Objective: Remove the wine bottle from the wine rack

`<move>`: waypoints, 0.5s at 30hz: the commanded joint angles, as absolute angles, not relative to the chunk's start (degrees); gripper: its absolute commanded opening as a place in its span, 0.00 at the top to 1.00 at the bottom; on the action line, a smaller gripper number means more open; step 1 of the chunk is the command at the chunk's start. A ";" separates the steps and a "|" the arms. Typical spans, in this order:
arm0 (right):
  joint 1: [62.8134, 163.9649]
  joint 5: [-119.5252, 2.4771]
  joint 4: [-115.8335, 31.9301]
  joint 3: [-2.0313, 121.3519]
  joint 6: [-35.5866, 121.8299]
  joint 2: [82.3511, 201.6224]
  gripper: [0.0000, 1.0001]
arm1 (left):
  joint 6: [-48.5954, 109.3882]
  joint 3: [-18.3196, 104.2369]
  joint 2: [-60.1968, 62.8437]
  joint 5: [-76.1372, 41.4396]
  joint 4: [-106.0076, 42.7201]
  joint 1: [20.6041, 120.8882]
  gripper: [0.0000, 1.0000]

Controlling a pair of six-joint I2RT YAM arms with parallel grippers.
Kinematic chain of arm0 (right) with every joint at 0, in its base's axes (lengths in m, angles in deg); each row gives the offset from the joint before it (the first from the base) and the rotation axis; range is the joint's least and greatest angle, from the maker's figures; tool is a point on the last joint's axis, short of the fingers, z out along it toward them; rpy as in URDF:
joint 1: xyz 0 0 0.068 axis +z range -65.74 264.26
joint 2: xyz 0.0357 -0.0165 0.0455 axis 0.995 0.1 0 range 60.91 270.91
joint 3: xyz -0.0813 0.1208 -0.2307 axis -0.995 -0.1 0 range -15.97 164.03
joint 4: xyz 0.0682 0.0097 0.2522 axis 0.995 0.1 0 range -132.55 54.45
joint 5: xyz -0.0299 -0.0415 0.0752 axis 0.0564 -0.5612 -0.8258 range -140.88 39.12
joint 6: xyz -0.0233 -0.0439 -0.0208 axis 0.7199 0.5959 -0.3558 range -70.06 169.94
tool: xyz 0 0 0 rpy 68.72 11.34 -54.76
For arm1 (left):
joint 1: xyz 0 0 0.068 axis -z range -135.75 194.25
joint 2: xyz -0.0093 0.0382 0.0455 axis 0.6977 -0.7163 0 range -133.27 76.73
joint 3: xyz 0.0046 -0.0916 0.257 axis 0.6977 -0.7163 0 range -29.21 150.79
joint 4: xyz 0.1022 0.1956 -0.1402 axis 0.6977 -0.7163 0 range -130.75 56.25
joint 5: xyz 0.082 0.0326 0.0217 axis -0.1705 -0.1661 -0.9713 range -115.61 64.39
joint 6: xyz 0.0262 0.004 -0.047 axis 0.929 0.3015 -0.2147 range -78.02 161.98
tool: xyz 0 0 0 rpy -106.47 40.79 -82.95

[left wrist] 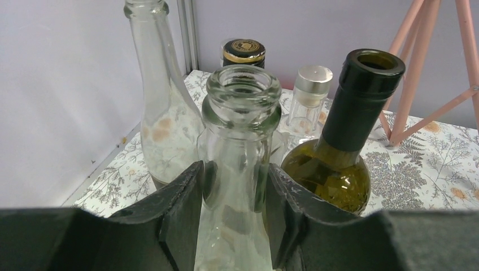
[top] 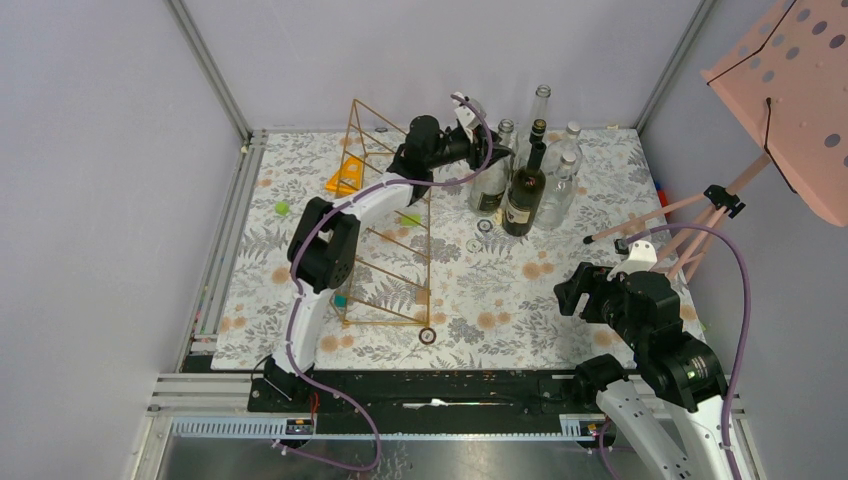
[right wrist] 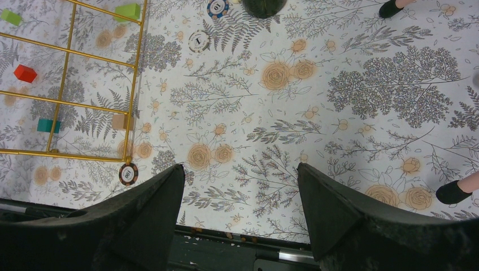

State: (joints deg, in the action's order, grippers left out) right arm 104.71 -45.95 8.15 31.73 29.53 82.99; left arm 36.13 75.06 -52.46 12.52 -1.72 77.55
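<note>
The wine rack [top: 390, 235], a slanted gold wire frame, stands left of centre; no bottle shows on it. It also shows in the right wrist view [right wrist: 85, 84]. My left gripper [top: 478, 150] reaches over the rack to the back of the table and is shut on the neck of a clear glass wine bottle [left wrist: 243, 141], which is upright among other bottles [top: 490, 185]. Its fingers [left wrist: 181, 209] press both sides of the neck. Whether the bottle's base touches the table is hidden. My right gripper [right wrist: 240, 180] is open and empty above the near right of the table [top: 575, 295].
A dark green bottle [top: 522, 190] and several clear bottles [top: 560, 175] stand close around the held one. A pink tripod stand [top: 690, 215] is at right. Poker chips [top: 428, 336], an orange triangle [top: 345, 175], a green block [top: 282, 208] and other small blocks [right wrist: 25, 72] lie about.
</note>
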 commanded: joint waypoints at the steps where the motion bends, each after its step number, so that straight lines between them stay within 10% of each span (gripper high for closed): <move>1: 104.74 -46.55 7.23 31.99 29.19 83.19 0.20 | 35.52 80.11 -53.95 13.29 2.61 79.69 0.98; 15: 104.79 -46.98 7.43 32.56 29.48 84.02 0.20 | 38.48 84.41 -57.68 -5.93 4.37 79.71 0.99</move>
State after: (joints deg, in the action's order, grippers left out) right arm 104.71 -46.02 8.17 31.73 29.53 83.19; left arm 36.17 81.22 -57.33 2.68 -0.60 79.69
